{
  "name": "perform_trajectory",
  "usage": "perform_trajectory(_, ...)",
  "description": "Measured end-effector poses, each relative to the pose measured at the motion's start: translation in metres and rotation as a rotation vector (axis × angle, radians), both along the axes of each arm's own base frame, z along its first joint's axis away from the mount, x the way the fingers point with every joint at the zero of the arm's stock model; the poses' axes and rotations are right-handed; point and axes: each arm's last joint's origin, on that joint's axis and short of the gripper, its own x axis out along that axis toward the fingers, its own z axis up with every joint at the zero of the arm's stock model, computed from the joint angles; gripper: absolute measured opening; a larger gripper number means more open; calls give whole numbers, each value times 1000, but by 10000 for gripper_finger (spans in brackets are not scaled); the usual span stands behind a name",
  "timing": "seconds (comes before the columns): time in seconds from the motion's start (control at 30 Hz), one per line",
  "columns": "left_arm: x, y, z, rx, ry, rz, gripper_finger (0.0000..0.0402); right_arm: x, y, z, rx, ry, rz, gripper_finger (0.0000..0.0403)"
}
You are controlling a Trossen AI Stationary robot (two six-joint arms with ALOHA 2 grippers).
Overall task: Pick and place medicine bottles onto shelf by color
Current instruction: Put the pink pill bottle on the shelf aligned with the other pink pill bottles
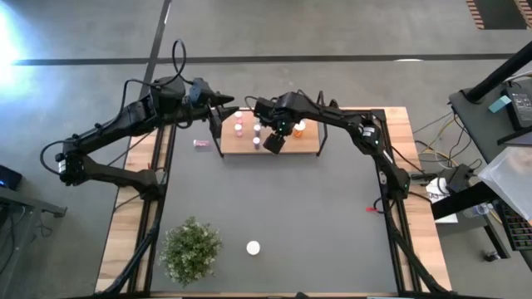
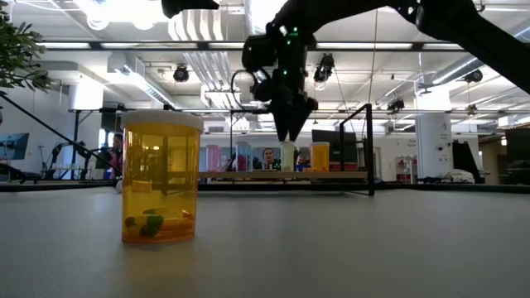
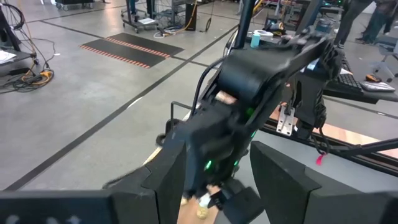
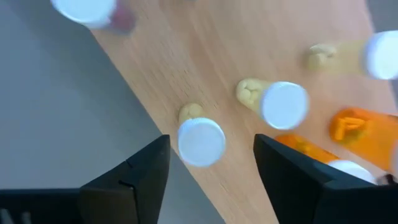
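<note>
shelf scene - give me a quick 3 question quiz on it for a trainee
1. True or false: the right gripper hangs over the shelf with its fingers apart on either side of a white-capped bottle.
2. Which thing stands nearest the low-view camera? A) the potted plant B) the orange bottle C) the shelf
3. Fill in: in the high view, a small pink bottle lies on the mat just off the shelf's ____ end.

Key: 1 true; 2 B; 3 left
</note>
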Motion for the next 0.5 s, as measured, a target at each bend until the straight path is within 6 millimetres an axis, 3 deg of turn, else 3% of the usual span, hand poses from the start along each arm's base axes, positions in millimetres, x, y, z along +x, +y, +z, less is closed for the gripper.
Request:
perform_trajectory(0.23, 0, 1, 0, 1, 4, 20, 163, -22, 9, 43, -37, -102, -9, 240)
perform_trajectory(0.5, 1, 1, -7, -25, 55, 25, 163, -62, 27, 101, -84, -254, -27, 236)
